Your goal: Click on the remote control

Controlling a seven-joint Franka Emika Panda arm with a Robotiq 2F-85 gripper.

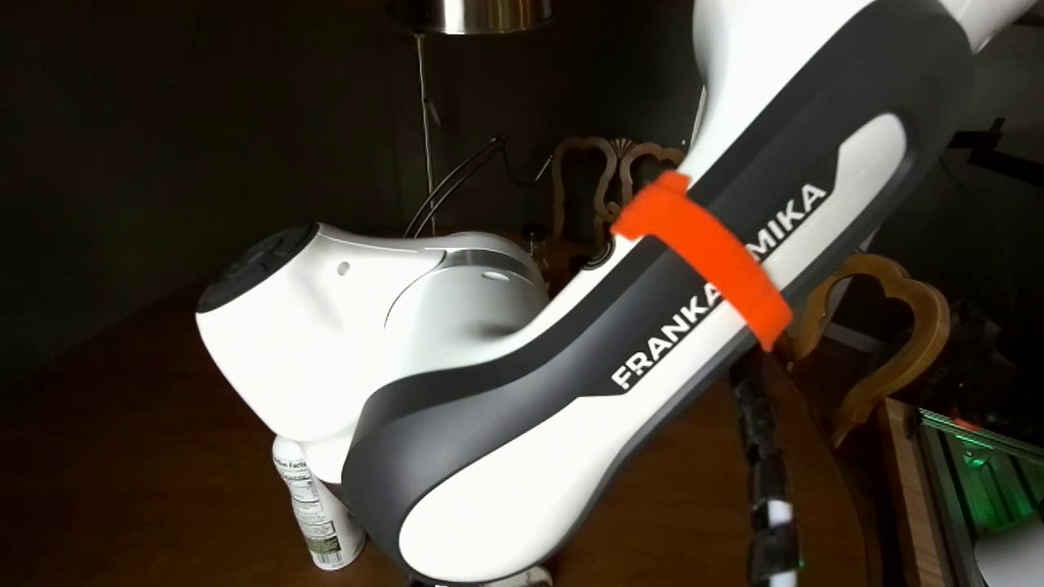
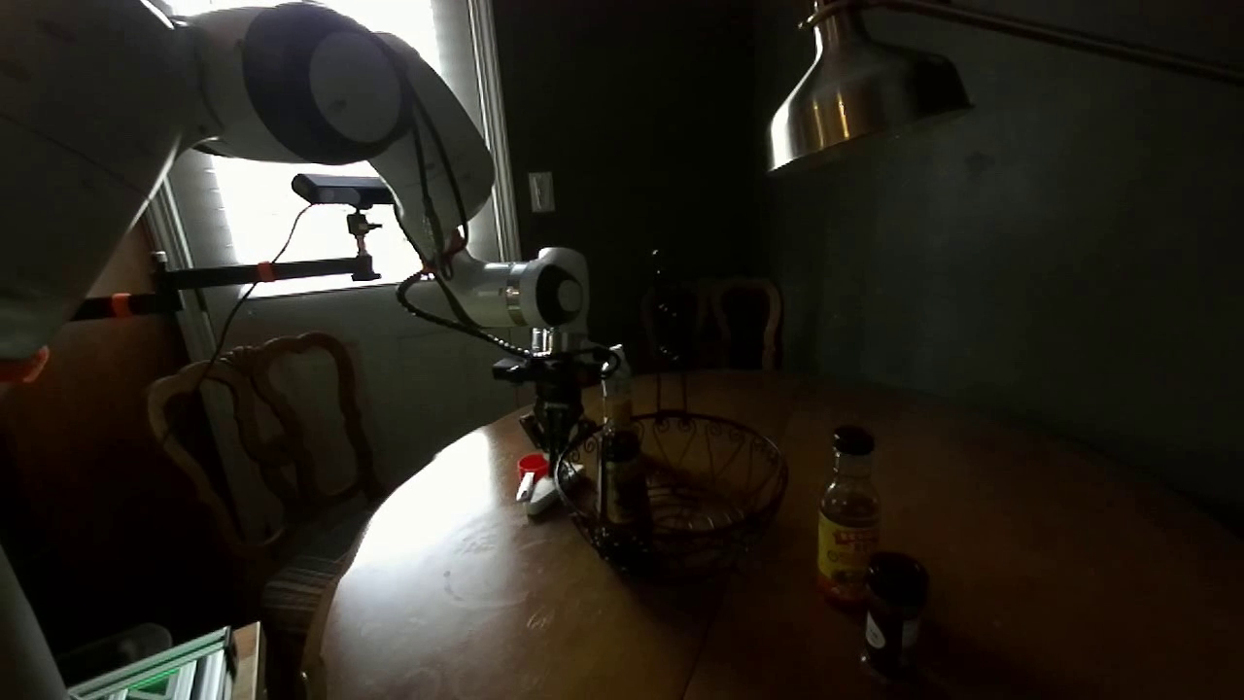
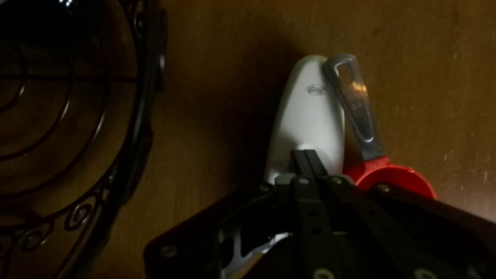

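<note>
The remote control (image 3: 306,120) is a white-grey slab with a rounded end and a faint dark mark. It lies on the wooden table in the wrist view; its near part is hidden under my gripper (image 3: 304,152). My gripper is shut, its two black fingertips together with nothing between them. The tips point down over the middle of the remote; whether they touch it I cannot tell. In an exterior view the gripper (image 2: 556,462) is down at the remote (image 2: 542,498), beside the basket. In an exterior view (image 1: 457,456) the arm hides the gripper.
A red measuring cup (image 3: 391,176) lies against the remote, its grey handle (image 3: 356,104) overlapping the remote's edge. A dark wire basket (image 3: 139,131) stands close on the opposite side, with a bottle in it. A white bottle (image 1: 320,514), a sauce bottle (image 2: 846,535) and a dark jar (image 2: 892,612) stand on the table.
</note>
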